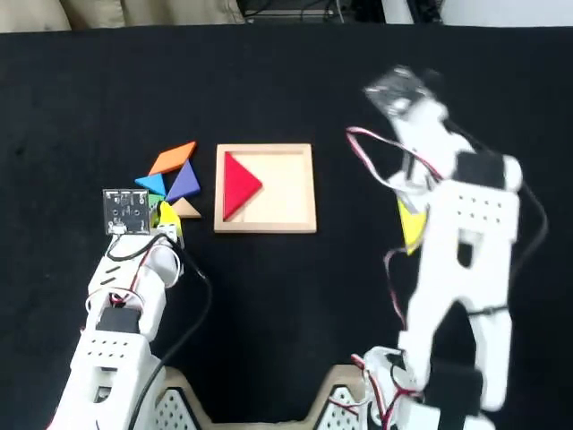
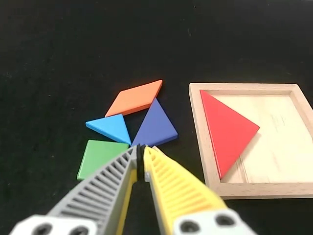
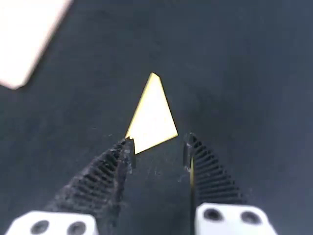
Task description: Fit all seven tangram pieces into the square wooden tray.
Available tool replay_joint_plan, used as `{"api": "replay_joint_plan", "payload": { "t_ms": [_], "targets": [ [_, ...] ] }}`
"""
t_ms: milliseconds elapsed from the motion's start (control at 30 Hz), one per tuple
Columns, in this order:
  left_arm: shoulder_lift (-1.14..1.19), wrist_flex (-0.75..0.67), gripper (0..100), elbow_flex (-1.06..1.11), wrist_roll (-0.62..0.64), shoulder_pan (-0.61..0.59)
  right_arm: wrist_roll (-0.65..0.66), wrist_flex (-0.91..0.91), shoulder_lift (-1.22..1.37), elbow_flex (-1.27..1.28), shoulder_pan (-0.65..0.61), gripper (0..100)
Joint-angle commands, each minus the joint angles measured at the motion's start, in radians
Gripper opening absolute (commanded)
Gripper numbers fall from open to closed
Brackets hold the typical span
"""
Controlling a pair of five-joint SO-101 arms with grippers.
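While the right gripper (image 3: pixel 157 147) hangs spread over the yellow triangular piece (image 3: pixel 153 115), seemingly lined up to pinch it, the left gripper (image 2: pixel 141 164) sits pressed together by the loose coloured pieces (image 2: pixel 155 126) at 9 o'clock of the square wooden tray (image 2: pixel 254 190), where a large red triangle (image 2: pixel 225 128) already hugs the 9 o'clock wall.

we've got a red triangle (image 2: pixel 226 129), pale wood tray (image 2: pixel 247 89), orange parallelogram (image 2: pixel 134 97), dark blue triangle (image 2: pixel 155 125), light blue triangle (image 2: pixel 110 128), green square (image 2: pixel 99 156), yellow triangle (image 3: pixel 153 117), black table (image 1: pixel 295 81); left gripper (image 2: pixel 141 155) ribbed, grey and yellow.
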Motion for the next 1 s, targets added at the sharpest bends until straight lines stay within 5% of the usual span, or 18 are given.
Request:
{"api": "replay_joint_plan", "payload": {
  "t_ms": [0,400,667,967],
  "targets": [
    [-0.014,-0.017,4,-0.027,-0.012,0.013,-0.143,-0.218,-0.041,0.202,0.083,16.8],
    [-0.005,-0.015,4,-0.025,-0.012,0.013,-0.235,-0.127,0.476,-0.105,0.084,34.4],
    [-0.009,-0.021,4,-0.025,-0.015,0.053,-0.250,0.032,0.771,-0.430,0.066,35.5],
    [-0.011,-0.021,4,-0.025,-0.015,0.054,-0.529,0.087,0.802,-0.504,-0.046,35.4]
  ]
}}
